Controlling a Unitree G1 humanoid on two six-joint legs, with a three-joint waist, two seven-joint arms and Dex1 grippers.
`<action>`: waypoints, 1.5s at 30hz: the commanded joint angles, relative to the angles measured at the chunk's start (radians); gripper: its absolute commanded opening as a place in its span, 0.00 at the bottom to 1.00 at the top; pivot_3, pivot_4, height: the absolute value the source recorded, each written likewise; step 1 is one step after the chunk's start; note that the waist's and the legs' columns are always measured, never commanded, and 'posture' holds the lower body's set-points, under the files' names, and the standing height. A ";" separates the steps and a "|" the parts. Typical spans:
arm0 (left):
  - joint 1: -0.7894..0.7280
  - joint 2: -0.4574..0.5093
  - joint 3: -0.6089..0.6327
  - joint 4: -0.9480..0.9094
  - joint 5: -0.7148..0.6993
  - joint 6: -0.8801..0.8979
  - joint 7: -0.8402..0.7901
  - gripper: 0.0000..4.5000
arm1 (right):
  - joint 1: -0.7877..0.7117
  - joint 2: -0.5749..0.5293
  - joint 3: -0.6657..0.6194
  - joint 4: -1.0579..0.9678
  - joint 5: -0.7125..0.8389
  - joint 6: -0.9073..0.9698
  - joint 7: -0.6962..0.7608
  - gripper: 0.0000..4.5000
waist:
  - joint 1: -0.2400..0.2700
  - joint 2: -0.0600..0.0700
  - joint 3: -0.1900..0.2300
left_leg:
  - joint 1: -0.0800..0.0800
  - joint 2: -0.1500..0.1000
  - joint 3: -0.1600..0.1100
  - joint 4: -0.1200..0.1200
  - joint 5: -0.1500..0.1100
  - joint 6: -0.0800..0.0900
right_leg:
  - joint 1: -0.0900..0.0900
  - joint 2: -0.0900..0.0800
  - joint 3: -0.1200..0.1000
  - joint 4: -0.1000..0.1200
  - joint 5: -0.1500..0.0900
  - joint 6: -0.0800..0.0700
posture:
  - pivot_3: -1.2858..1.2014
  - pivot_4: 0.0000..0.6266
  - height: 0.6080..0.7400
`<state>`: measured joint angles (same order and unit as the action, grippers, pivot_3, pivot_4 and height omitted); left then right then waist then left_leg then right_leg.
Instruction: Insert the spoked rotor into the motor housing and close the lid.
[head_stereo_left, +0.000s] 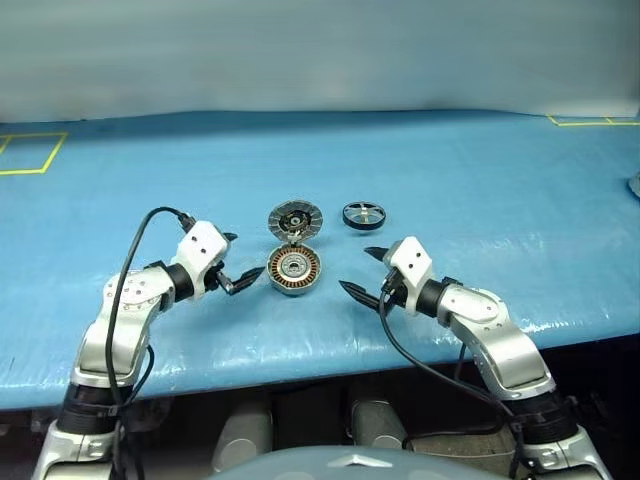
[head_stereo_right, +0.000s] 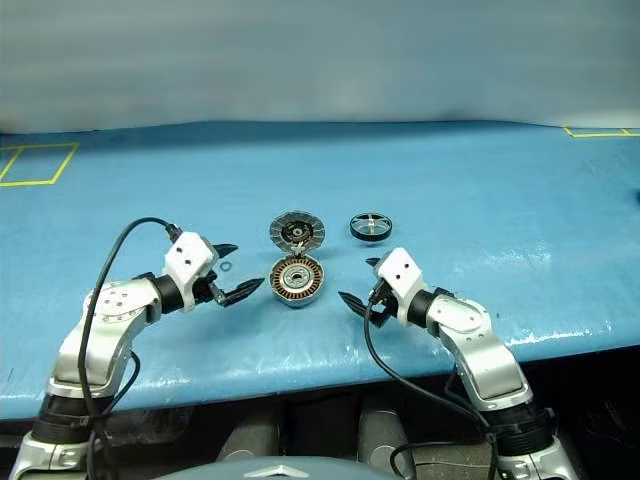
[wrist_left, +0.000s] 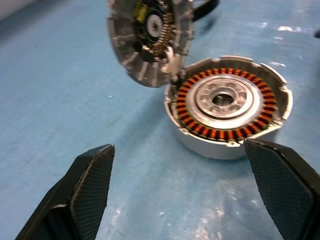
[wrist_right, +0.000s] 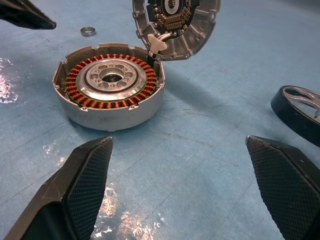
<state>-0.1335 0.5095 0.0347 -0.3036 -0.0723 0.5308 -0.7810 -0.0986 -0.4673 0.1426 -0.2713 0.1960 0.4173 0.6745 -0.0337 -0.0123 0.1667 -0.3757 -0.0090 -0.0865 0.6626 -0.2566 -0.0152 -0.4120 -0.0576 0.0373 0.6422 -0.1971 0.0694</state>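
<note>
Nearest the camera, the left gripper (head_stereo_left: 243, 257) hangs low over the near part of the table (head_stereo_left: 330, 160), fingers spread wide and holding nothing, just left of the motor housing (head_stereo_left: 294, 269). The housing sits open on the surface, its ring of copper-brown windings around a silver centre bearing showing. The lid (head_stereo_left: 295, 220) is hinged at the housing's far side and stands swung back, its dark inner face with its fittings turned toward the robot. A small metal ring (wrist_right: 88, 31), perhaps a loose bearing or washer though it is too small to be sure, lies on the table beside the housing, near the left gripper's finger. To the right of the housing, the right gripper (head_stereo_left: 358, 272) also hangs with its fingers spread and empty. The spoked rotor (head_stereo_left: 363, 215) lies farther back and to the right, beside the lid, apart from both grippers.

The table is covered with a blue sheet that shines in wet-looking patches near the front edge. Yellow tape outlines (head_stereo_left: 30, 153) mark the far left and far right corners. Behind the table rises a plain pale wall (head_stereo_left: 320, 50).
</note>
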 joint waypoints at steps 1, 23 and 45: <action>0.006 -0.008 -0.001 0.041 0.014 -0.037 0.067 1.00 | 0.008 -0.009 -0.016 -0.053 0.020 0.005 0.005 1.00 | -0.003 0.000 0.000 | 0.000 0.000 0.000 -0.001 0.000 0.000 | 0.000 0.000 0.000 0.000 0.000 0.000 | 0.52 0.24 1.00; 0.010 -0.135 0.036 0.193 -0.025 -0.058 0.340 1.00 | 0.012 -0.006 0.003 -0.063 0.012 0.021 -0.011 1.00 | -0.001 0.000 0.000 | 0.000 0.000 0.000 -0.001 0.000 0.000 | 0.000 0.000 0.000 -0.001 0.000 0.000 | 0.52 0.24 1.00; -0.014 -0.147 0.002 0.271 -0.015 0.075 0.395 0.74 | 0.000 0.005 0.012 -0.046 -0.004 0.006 -0.028 1.00 | -0.003 0.000 0.000 | 0.001 0.000 0.000 -0.001 0.000 0.000 | 0.000 0.000 0.000 -0.001 0.000 0.000 | 0.52 0.24 1.00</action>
<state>-0.1627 0.3566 0.0457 -0.0426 -0.0992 0.5810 -0.3978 -0.0833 -0.4650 0.1613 -0.2975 0.1934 0.4449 0.6515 -0.0363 -0.0124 0.1666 -0.3751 -0.0090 -0.0859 0.6618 -0.2565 -0.0154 -0.4118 -0.0578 0.0376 0.6412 -0.1972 0.0696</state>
